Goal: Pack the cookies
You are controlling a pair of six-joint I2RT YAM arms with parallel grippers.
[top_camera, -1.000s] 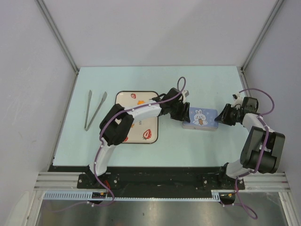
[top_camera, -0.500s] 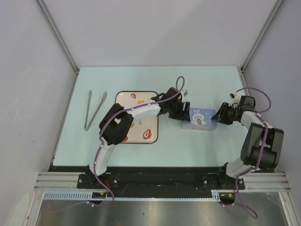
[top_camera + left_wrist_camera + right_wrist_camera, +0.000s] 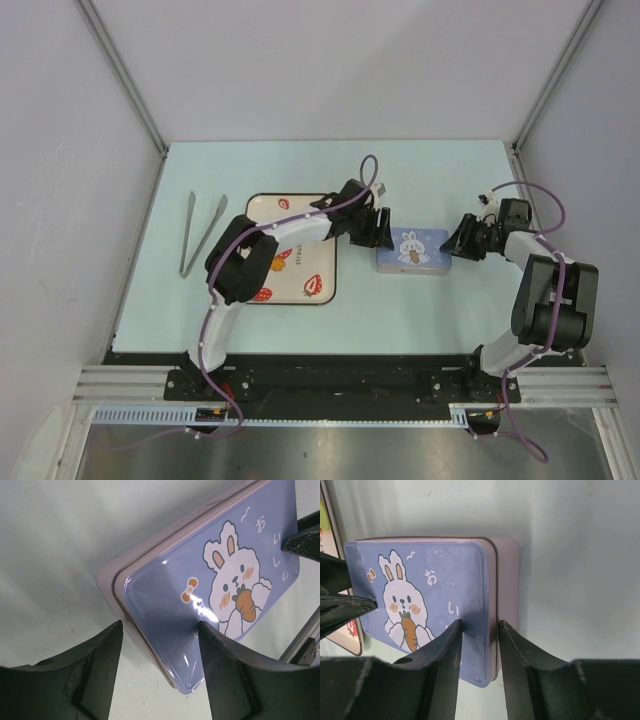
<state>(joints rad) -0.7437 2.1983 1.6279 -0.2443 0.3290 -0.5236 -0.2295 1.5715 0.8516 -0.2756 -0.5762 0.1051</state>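
Note:
No cookies show in any view. A closed pink tin with a blue bunny lid (image 3: pixel 410 250) lies on the table right of the tray. My left gripper (image 3: pixel 378 232) is open at the tin's left end; in the left wrist view (image 3: pixel 160 630) its jaws straddle a corner of the tin (image 3: pixel 200 580). My right gripper (image 3: pixel 455 243) is at the tin's right end. In the right wrist view (image 3: pixel 477 625) its jaws stand narrowly apart, pinching the right edge of the tin (image 3: pixel 420 570), one finger on the lid and one against the outer wall.
A square tray (image 3: pixel 290 197) with a strawberry print lies left of the tin, partly under the left arm. Metal tongs (image 3: pixel 200 232) lie at the far left. Walls stand close on three sides of the table.
The tin has slid left toward the tray. Both grippers moved left with it, keeping their places at its two ends.

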